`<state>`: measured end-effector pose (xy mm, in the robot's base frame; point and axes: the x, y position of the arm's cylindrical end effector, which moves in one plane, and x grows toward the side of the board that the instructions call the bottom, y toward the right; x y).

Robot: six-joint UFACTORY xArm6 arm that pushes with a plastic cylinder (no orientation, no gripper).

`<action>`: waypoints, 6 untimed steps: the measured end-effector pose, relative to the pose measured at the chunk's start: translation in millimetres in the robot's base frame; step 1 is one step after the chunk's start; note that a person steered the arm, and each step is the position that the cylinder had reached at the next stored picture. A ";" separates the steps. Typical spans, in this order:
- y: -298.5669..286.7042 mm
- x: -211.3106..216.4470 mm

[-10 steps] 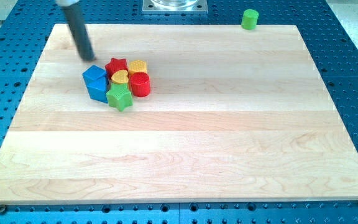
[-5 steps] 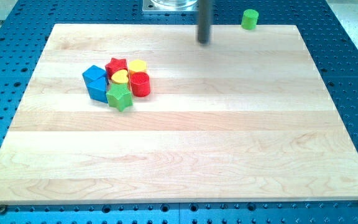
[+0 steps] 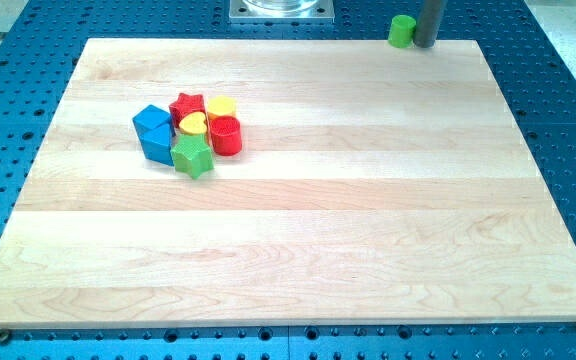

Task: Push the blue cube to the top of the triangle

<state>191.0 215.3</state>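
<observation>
My tip [image 3: 425, 43] is hovering off the desk [image 3: 298, 240] beside the green cylinder [image 3: 401, 31], carrying no claw to clench, while the blue cube [image 3: 152, 125] is sitting packed against the blue triangle [image 3: 158, 146], risking scattering the cluster.

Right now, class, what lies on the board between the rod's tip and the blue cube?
In the camera view, bare board, then the yellow hexagon and the red star separate my tip, beside the green cylinder, from the blue cube; the cluster's other blocks sit just below that line.
</observation>
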 end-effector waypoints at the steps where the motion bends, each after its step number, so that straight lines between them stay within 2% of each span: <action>1: -25.5 1.0; 2: -100.3 38.8; 3: -187.7 107.1; 6: -192.8 113.9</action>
